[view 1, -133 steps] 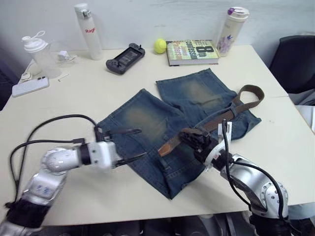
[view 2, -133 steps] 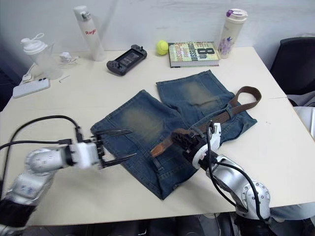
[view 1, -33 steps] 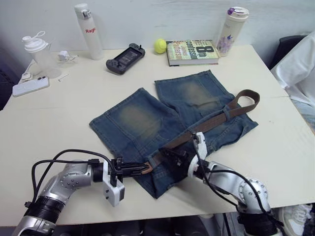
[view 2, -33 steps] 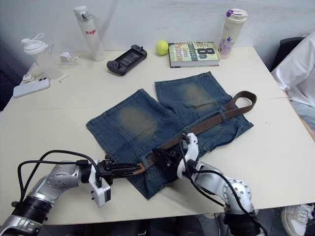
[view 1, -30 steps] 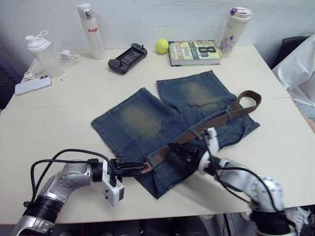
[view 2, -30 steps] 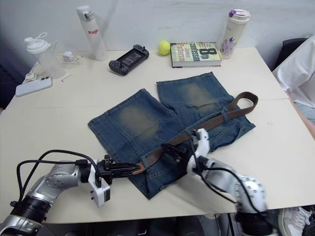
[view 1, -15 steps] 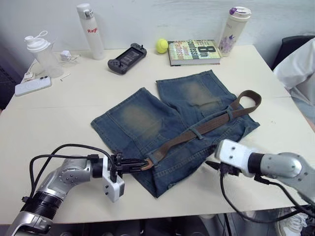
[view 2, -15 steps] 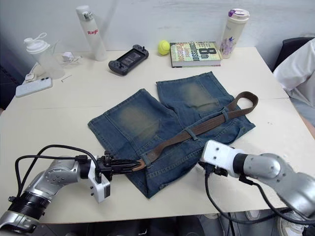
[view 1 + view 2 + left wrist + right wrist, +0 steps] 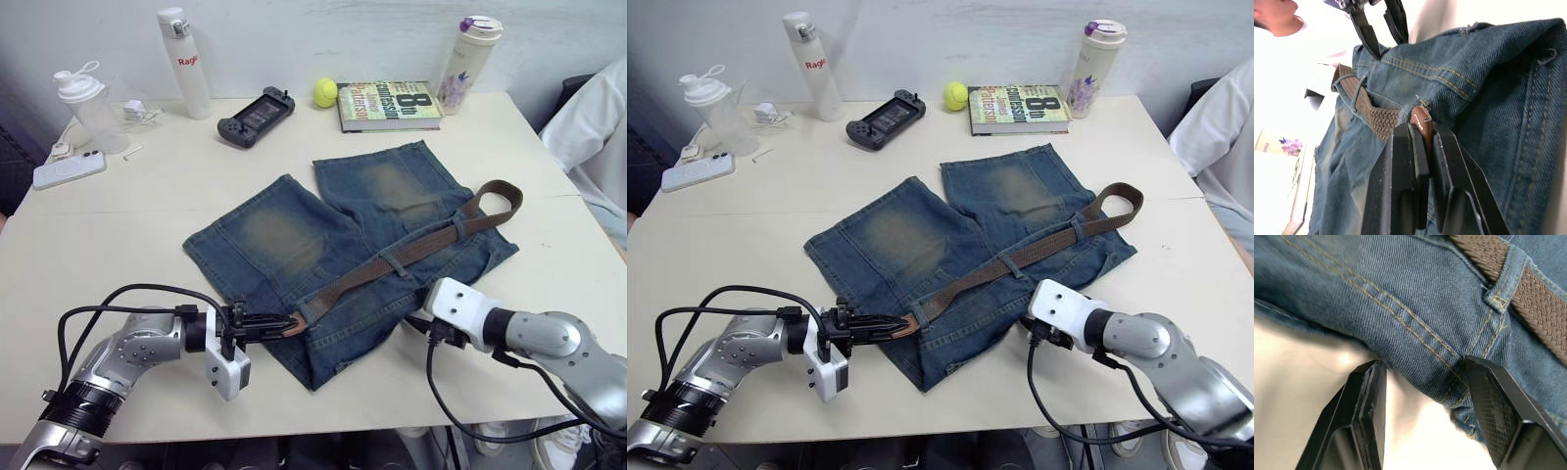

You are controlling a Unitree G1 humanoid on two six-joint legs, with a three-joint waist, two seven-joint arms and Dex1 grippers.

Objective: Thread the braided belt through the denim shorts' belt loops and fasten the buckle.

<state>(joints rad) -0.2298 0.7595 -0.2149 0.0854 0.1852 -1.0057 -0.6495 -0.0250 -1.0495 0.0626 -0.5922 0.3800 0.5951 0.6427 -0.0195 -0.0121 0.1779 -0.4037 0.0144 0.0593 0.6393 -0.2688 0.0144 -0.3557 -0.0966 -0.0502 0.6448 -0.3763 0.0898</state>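
Note:
The denim shorts (image 9: 284, 235) lie flat on the table, waistband toward me. The braided belt (image 9: 421, 245) runs along the waistband under three belt loops (image 9: 389, 262) and curls into a bend at the far right. My left gripper (image 9: 269, 321) is at the waistband's left end, shut on the belt's brown leather tip (image 9: 1421, 126). My right gripper (image 9: 1425, 364) is open at the near edge of the waistband, its fingers (image 9: 1369, 396) on either side of the denim hem, just below a belt loop (image 9: 1496, 308). The buckle is hidden.
Along the table's far edge stand a white bottle (image 9: 178, 49), a shaker bottle (image 9: 83, 98), a phone (image 9: 69, 168), a game controller (image 9: 252, 116), a tennis ball (image 9: 325, 92), a book (image 9: 390, 103) and a tumbler (image 9: 462, 51). A person in white (image 9: 598, 127) is at the right.
My right gripper has drawn back from over the belt to the waistband's near edge on the right. The left gripper has closed on the belt tip.

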